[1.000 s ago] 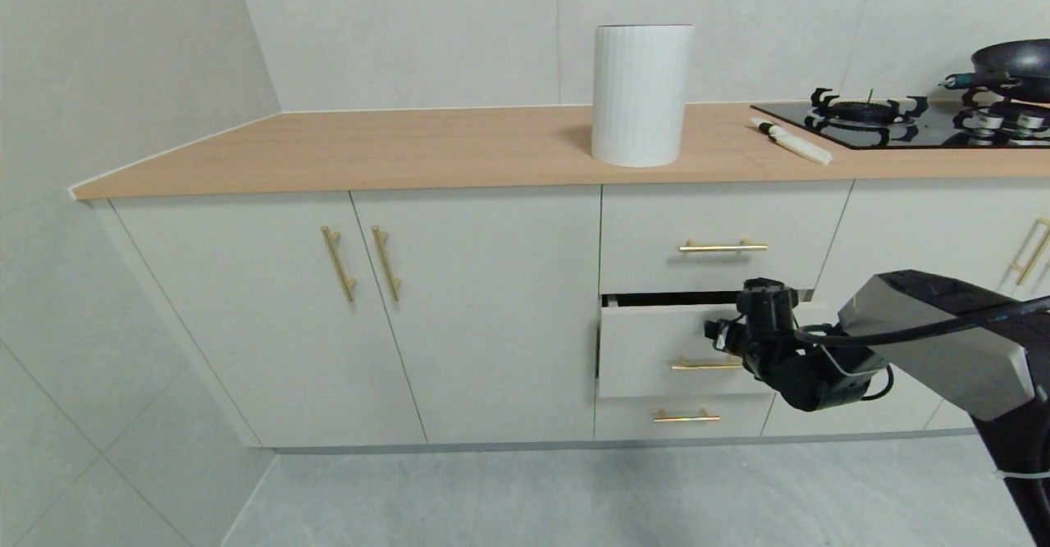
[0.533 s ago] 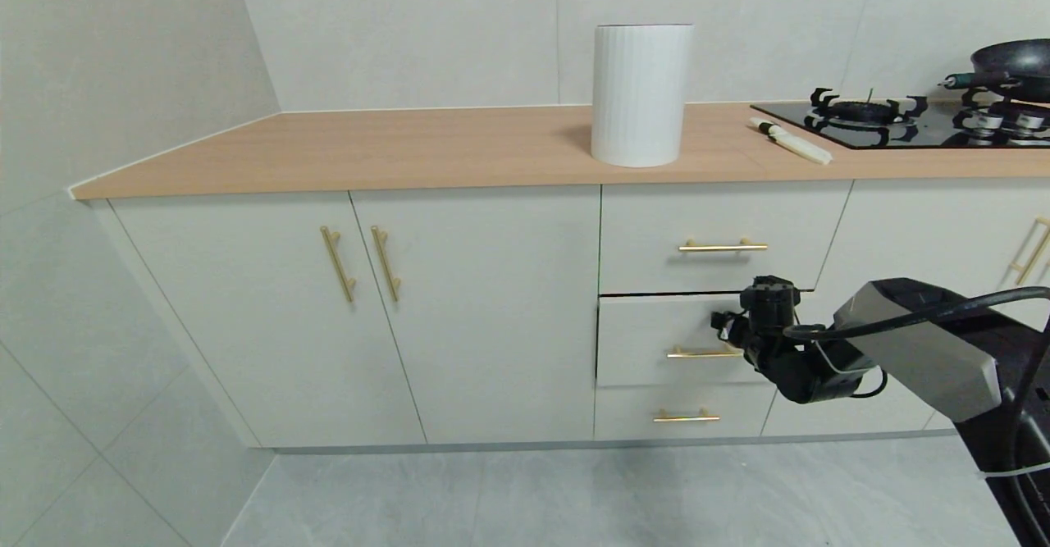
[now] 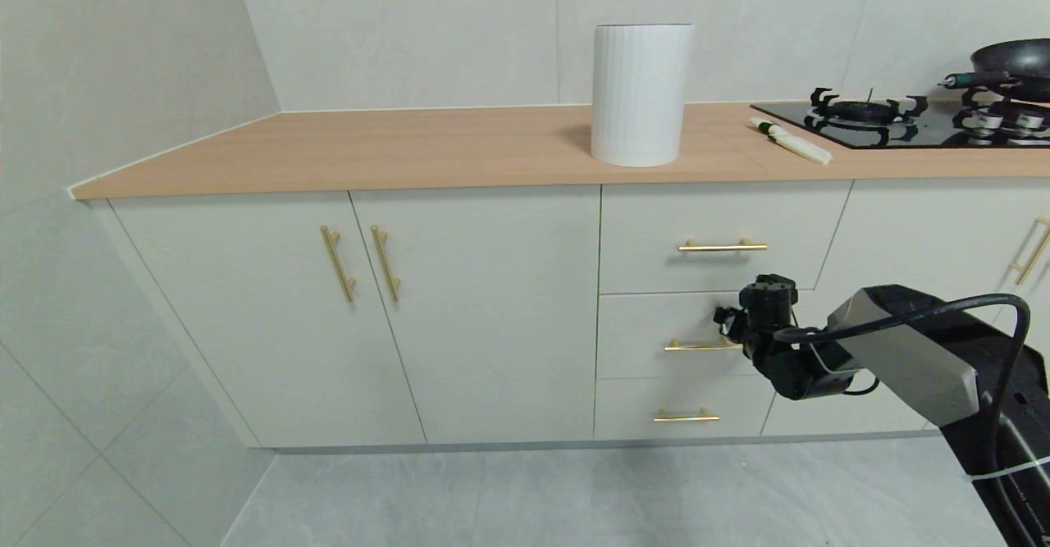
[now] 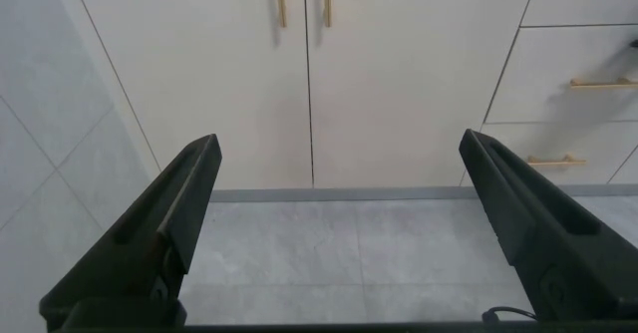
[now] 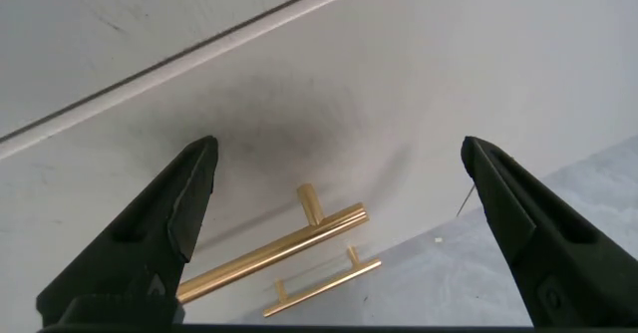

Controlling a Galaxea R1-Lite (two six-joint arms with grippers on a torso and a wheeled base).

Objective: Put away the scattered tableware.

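The middle drawer [image 3: 648,325] of the cabinet sits flush with the drawers above and below it. My right gripper [image 3: 732,327] is right at its gold handle [image 3: 697,345], at the handle's right end. In the right wrist view my right gripper [image 5: 339,164] stands open, with the drawer front close ahead and the gold handle [image 5: 269,253] between and below its fingers, nothing gripped. On the wooden counter lie a white utensil with a dark tip [image 3: 792,140] and a tall white ribbed container [image 3: 640,94]. My left gripper [image 4: 339,154] is open over the floor, facing the cabinet doors.
A black gas hob [image 3: 902,120] with a dark pan [image 3: 1013,59] is at the counter's right end. Double cabinet doors with gold handles [image 3: 361,262] stand left of the drawers. Grey tiled floor [image 3: 525,498] lies open in front.
The middle drawer went from partly pulled out to fully shut. My right gripper moved forward toward the cabinet along with the drawer front.
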